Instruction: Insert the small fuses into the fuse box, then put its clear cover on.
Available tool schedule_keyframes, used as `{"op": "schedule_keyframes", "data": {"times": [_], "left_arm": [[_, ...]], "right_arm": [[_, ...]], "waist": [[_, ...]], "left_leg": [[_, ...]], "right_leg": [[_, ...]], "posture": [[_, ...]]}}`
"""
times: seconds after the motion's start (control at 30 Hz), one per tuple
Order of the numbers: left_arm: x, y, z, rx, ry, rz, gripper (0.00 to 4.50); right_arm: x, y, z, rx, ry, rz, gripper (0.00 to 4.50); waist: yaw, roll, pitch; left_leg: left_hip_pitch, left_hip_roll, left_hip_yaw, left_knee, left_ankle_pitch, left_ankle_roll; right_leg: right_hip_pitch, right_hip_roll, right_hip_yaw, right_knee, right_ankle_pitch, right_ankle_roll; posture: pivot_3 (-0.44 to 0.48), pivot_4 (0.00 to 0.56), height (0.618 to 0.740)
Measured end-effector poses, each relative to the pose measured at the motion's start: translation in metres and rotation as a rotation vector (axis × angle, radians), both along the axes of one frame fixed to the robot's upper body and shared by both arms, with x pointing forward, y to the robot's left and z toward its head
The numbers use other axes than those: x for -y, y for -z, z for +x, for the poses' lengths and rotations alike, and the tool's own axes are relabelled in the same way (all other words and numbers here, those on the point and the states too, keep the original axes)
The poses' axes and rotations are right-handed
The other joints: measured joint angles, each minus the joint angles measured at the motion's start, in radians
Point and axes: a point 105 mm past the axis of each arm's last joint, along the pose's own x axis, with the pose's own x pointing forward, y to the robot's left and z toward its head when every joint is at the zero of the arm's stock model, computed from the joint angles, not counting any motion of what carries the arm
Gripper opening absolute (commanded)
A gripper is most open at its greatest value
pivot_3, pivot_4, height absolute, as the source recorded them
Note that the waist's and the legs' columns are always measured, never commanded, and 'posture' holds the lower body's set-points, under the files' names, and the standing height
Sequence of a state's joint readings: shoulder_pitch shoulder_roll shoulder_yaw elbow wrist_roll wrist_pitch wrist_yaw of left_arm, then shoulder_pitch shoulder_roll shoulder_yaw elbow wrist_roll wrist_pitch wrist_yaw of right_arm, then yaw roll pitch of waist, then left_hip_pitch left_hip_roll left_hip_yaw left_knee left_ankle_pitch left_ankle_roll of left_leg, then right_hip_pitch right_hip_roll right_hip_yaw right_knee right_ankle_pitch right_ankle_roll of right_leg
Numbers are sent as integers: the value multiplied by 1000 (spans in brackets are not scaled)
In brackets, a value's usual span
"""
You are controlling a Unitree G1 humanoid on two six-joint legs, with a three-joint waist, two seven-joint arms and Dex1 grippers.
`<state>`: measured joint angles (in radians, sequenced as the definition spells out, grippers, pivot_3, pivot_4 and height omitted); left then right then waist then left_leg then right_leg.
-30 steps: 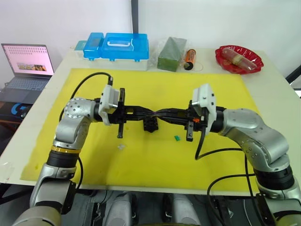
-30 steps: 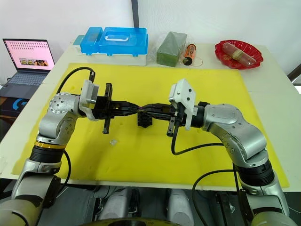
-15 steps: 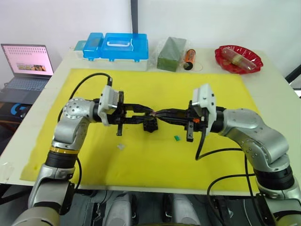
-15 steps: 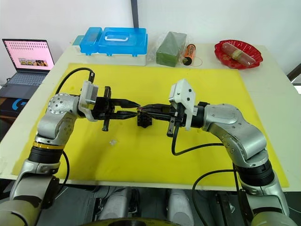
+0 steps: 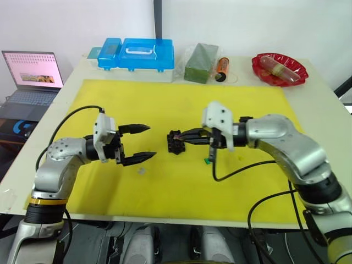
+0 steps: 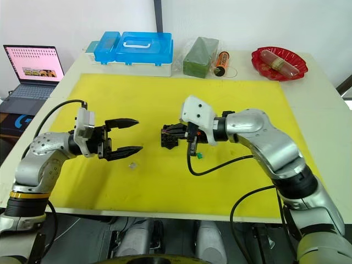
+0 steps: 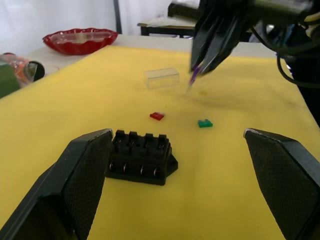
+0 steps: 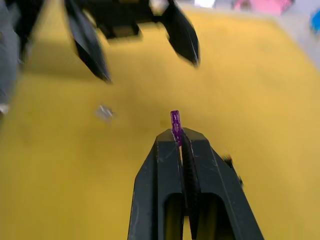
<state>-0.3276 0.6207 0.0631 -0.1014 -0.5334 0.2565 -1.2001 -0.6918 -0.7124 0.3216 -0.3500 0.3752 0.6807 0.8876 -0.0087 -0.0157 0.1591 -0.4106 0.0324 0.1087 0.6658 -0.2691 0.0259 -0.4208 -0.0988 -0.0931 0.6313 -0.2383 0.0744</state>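
The black fuse box (image 5: pixel 175 143) sits near the middle of the yellow mat (image 5: pixel 247 110), between the robot's two arms, its slots facing up. The right gripper (image 8: pixel 179 136) hovers just beside the box on the right, fingers clenched on a small purple fuse (image 8: pixel 175 122) that sticks out past the tips; from the left wrist, the same fuse (image 7: pixel 193 78) hangs above the mat, apart from the box (image 7: pixel 141 157). A green fuse (image 5: pixel 207 161) lies on the mat near the box, toward the front edge under the right arm's cable, and a red fuse (image 7: pixel 157 116) lies close to it on the mat beyond the box as the left wrist sees it. The clear cover (image 7: pixel 161 78) rests on the mat farther off in that view, near the right gripper's tips. A small pale piece (image 5: pixel 141 171) lies on the mat just beside the left gripper's lower finger; what it is cannot be told. The left gripper (image 5: pixel 142 143) hangs to the left of the box, fingers spread wide and empty, pointed toward it. Along the table's far edge stand a blue case (image 5: pixel 135 54), a green block (image 5: pixel 199 63), an orange cylinder (image 5: pixel 222 67) and a red bowl (image 5: pixel 278 69); a laptop (image 5: pixel 30 80) is open off the left side.
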Motion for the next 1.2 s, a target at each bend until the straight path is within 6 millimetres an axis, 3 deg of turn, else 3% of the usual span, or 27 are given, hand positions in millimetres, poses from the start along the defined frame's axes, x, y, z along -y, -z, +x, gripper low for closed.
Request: {"op": "schedule_keyframes", "data": {"times": [0.3, 0.43, 0.57, 1.2], "left_arm": [[8, 17, -5, -23, 69, 65, 4457], [8, 24, 1, -24, 73, 73, 4457], [10, 21, 6, 2, 79, 68, 4457], [22, 27, 8, 19, 126, 86, 4457]], "right_arm": [[5, 14, 15, -14, 22, -124, 0], [-4, 17, 15, -24, -5, -131, 0], [-11, 17, 16, -28, -16, -128, 0], [-11, 28, 18, -29, -44, -183, 0]], "waist": [[-3, 0, 0], [-3, 0, 0], [-2, 0, 0], [-3, 0, 0]], "left_leg": [[0, 0, 0, 0, 0, 0], [0, 0, 1, 0, 0, 0], [0, 0, 1, 0, 0, 0], [0, 0, 1, 0, 0, 0]], "right_leg": [[-1, 1, 0, 0, 0, 0], [-1, 0, 0, 0, 0, 0], [-1, 0, 0, 0, 0, 0], [-1, 0, 0, 0, 0, 0]], "posture": [[0, 150, 740], [0, 150, 740], [0, 150, 740], [0, 150, 740]]}}
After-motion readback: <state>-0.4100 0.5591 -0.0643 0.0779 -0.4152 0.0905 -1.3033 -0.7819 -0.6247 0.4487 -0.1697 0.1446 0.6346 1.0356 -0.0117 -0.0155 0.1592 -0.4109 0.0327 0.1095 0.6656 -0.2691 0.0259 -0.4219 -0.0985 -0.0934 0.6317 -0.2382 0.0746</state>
